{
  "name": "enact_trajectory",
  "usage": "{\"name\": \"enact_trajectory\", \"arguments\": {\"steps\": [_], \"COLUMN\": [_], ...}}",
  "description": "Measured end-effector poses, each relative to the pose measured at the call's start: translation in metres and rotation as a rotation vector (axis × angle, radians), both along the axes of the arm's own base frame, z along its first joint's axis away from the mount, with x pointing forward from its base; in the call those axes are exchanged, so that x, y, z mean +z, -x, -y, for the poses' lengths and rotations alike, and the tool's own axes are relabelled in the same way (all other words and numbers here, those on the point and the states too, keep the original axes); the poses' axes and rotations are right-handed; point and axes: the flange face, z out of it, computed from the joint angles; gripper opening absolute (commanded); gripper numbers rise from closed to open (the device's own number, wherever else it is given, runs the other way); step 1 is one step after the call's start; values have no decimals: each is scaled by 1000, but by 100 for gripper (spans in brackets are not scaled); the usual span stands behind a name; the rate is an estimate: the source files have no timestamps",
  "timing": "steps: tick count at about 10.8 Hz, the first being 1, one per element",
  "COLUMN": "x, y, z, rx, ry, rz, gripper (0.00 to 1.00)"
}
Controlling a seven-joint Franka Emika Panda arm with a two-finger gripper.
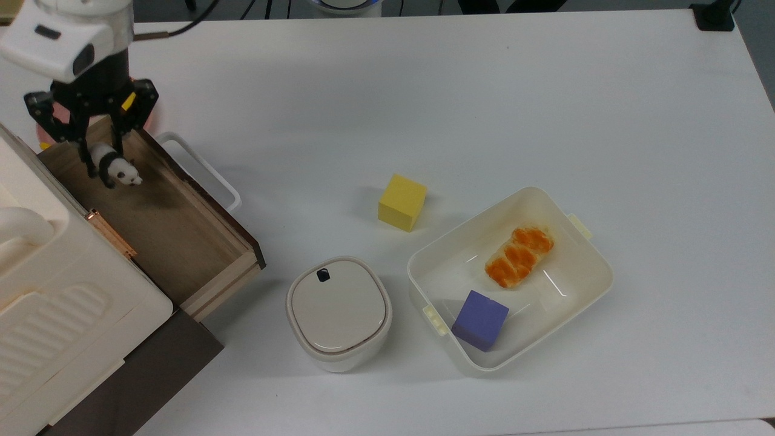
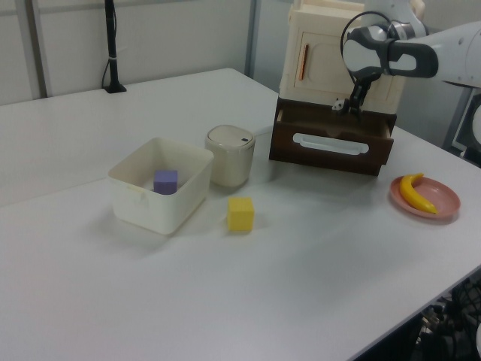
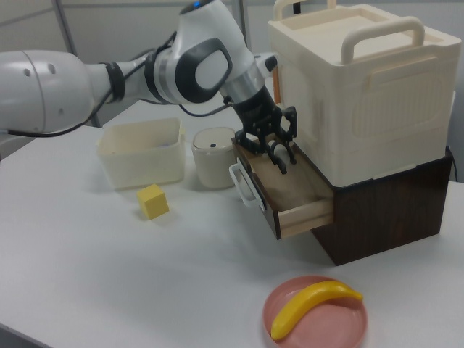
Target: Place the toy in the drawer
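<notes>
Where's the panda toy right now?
In the top view's left, the panda toy hangs in the pincer above the open drawer, near its far end.

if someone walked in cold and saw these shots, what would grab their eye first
Probably the gripper holding the tiny panda toy over the open wooden drawer at the top view's left. Next come the bright yellow cube alone in mid-table and the white tub at the top view's lower right, which holds a purple cube and an orange pastry.
</notes>
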Motion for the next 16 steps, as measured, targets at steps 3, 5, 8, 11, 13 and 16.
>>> {"name": "enact_trajectory", "arguments": {"steps": [3,5,8,11,13,16], "x": [-34,-45,-39,-6,9,11], "y": [-9,-12,-12,-12,-11,-10], "z": [0,0,-4,-28,-66,-146], "rx": [13,16,21,13,-22,-189], "ry": [16,13,15,5,-38,-160], "rz": [-55,-72,-60,2,13,-4], "gripper": [57,69,73,76,78,100]}}
